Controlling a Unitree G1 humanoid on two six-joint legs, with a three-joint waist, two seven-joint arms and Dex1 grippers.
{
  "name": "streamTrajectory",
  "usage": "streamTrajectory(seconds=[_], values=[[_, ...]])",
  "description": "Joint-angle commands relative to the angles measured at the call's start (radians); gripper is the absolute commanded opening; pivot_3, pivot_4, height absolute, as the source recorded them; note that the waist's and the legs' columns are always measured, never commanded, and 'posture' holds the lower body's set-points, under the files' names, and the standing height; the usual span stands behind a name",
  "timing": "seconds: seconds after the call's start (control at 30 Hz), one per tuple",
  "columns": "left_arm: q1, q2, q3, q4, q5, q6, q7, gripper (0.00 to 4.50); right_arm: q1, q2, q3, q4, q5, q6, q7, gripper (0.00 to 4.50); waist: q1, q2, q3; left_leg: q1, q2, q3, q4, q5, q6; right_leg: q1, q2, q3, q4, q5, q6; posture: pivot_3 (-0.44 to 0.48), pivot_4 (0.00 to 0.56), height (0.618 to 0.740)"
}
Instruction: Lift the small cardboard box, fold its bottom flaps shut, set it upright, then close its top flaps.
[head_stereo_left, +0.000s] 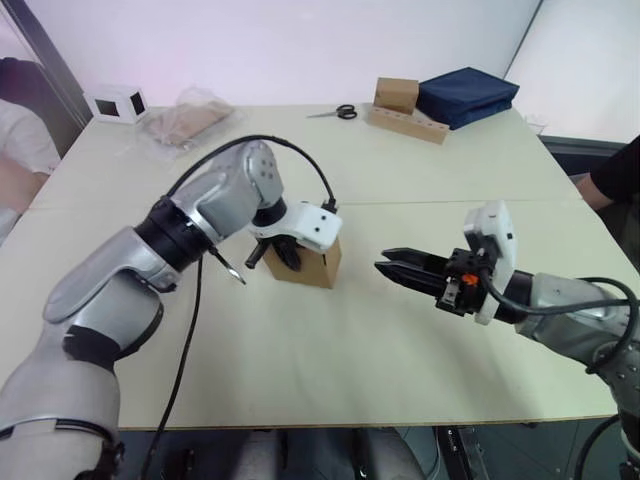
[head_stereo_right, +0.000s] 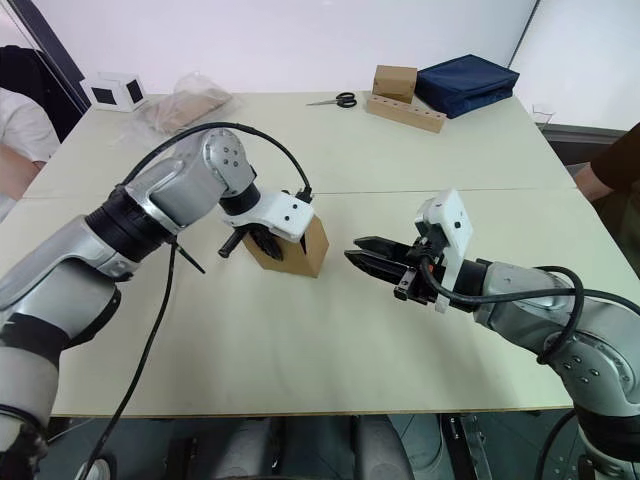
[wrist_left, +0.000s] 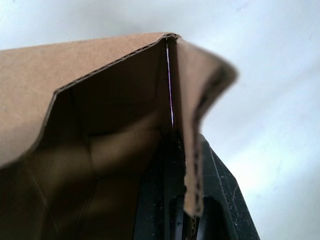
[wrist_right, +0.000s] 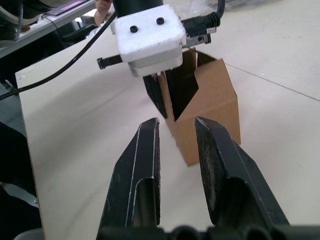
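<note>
The small cardboard box (head_stereo_left: 322, 266) is plain brown and stands on the cream table (head_stereo_left: 300, 370) near its middle, with its open end up. My left gripper (head_stereo_left: 284, 256) reaches down into that opening and is shut on one upright wall of the box (wrist_left: 192, 145); a black finger (wrist_left: 222, 200) lies on each side of the cardboard. To the right of the box, my right gripper (head_stereo_right: 353, 254) is level with it, a short gap away. It is open with nothing between its fingers (wrist_right: 142, 165) and points at the box (wrist_right: 210, 105).
At the back of the table are a tan carton (head_stereo_left: 397, 93) on a holed wooden bar (head_stereo_left: 406, 125), a navy bag (head_stereo_left: 467, 95), scissors (head_stereo_left: 341, 111), a white cube (head_stereo_left: 118, 103) and a plastic bag (head_stereo_left: 186, 125). A person (head_stereo_left: 18, 150) sits at the left edge.
</note>
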Motion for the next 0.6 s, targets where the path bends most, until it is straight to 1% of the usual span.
streamTrajectory(seconds=[0.03,0.07,0.1,0.17,0.23,0.33,0.37,0.47,0.6], values=[[-0.026,0.006,-0.001,-0.029,-0.008,0.015,-0.004,1.02,-0.005,0.003,-0.018,-0.021,-0.005,-0.018,0.013,1.17,-0.001,0.000,0.000,0.000,0.000,0.000,0.000,0.000,0.000,0.000,0.000,0.000,0.000,0.000,0.000,0.000,0.150,0.740],[-0.029,0.007,-0.004,-0.030,-0.013,0.016,-0.004,1.53,-0.005,0.003,-0.018,-0.020,-0.007,-0.018,0.015,1.17,-0.001,0.000,0.000,0.000,0.000,0.000,0.000,0.000,0.000,0.000,0.000,0.000,0.001,0.000,0.000,0.000,0.150,0.740],[-0.033,0.009,-0.005,-0.031,-0.017,0.016,-0.004,1.82,-0.006,0.004,-0.018,-0.019,-0.007,-0.017,0.015,1.17,-0.001,0.000,0.000,0.001,0.000,0.000,0.000,0.000,0.000,0.000,0.000,0.000,0.001,0.000,0.000,0.000,0.150,0.740],[-0.043,0.014,-0.007,-0.028,-0.026,0.014,-0.004,2.57,-0.011,0.008,-0.014,-0.018,-0.008,-0.016,0.014,1.17,-0.001,0.000,0.000,0.001,0.000,0.000,0.000,0.000,0.000,0.000,0.000,0.000,0.001,0.000,0.000,0.000,0.150,0.740],[-0.059,0.020,-0.012,-0.030,-0.047,0.018,-0.004,3.43,-0.015,0.010,-0.009,-0.013,-0.014,-0.015,0.014,1.17,-0.001,0.000,0.000,0.001,0.000,0.000,0.000,0.000,0.000,0.000,0.000,0.000,0.001,0.000,0.000,0.000,0.150,0.740],[-0.096,0.019,-0.008,-0.016,-0.080,0.030,-0.004,4.39,-0.025,0.017,0.003,-0.010,-0.018,-0.012,0.013,1.17,0.000,0.000,0.000,0.000,0.000,0.000,0.001,0.000,0.000,0.000,0.000,0.000,0.001,0.000,0.000,0.000,0.150,0.740],[-0.106,0.014,-0.002,-0.006,-0.084,0.031,-0.004,4.46,-0.027,0.018,0.005,-0.010,-0.021,-0.011,0.013,1.17,0.000,0.000,0.000,0.000,0.000,0.000,0.001,0.000,0.000,0.000,0.000,0.000,0.001,0.000,0.000,0.000,0.150,0.740],[-0.149,0.006,0.010,0.034,-0.101,0.041,-0.004,4.46,-0.034,0.018,0.009,-0.006,-0.026,-0.009,0.016,1.17,-0.001,0.000,0.000,0.001,0.000,0.000,0.001,0.000,0.000,0.000,0.000,0.000,0.001,0.000,0.000,0.000,0.150,0.740],[-0.204,0.017,0.022,0.058,-0.141,0.060,-0.004,4.46,-0.041,0.016,0.009,-0.002,-0.028,-0.007,0.024,1.17,-0.001,0.000,0.000,0.001,0.000,0.000,0.001,0.000,0.000,0.000,0.000,0.000,0.001,0.000,0.000,0.000,0.150,0.740]])
